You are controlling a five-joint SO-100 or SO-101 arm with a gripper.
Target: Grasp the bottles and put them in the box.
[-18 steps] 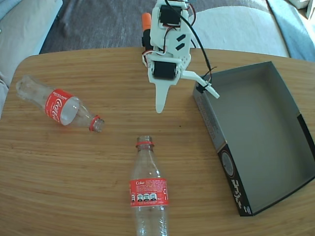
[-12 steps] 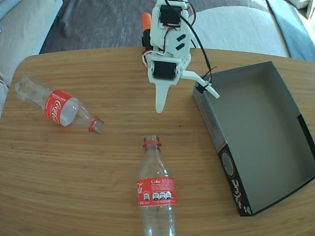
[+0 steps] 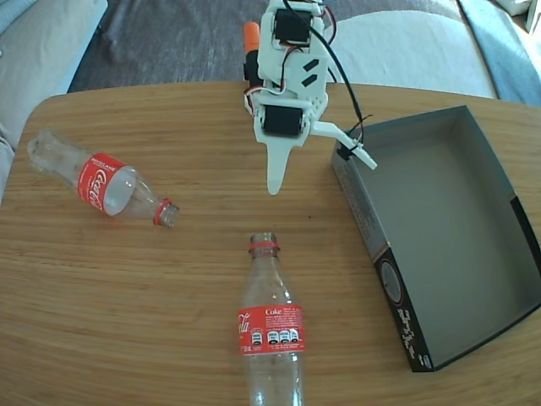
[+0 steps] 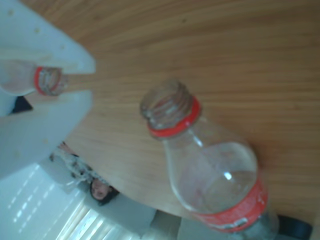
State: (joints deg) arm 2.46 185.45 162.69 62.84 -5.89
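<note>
— So, what lies by the table's (image 3: 127,338) left edge?
— One bottle (image 3: 100,183) on its side, mouth toward the middle.
— And toward the front edge?
— A second bottle (image 3: 270,326), mouth pointing at me; my wrist view shows its neck close (image 4: 200,165).
— Your gripper (image 3: 317,165)?
— Near the back edge, over bare wood, jaws wide apart, holding nothing.
— The box (image 3: 406,321)?
— At the right edge, just beside my outer finger (image 3: 348,142).
</note>
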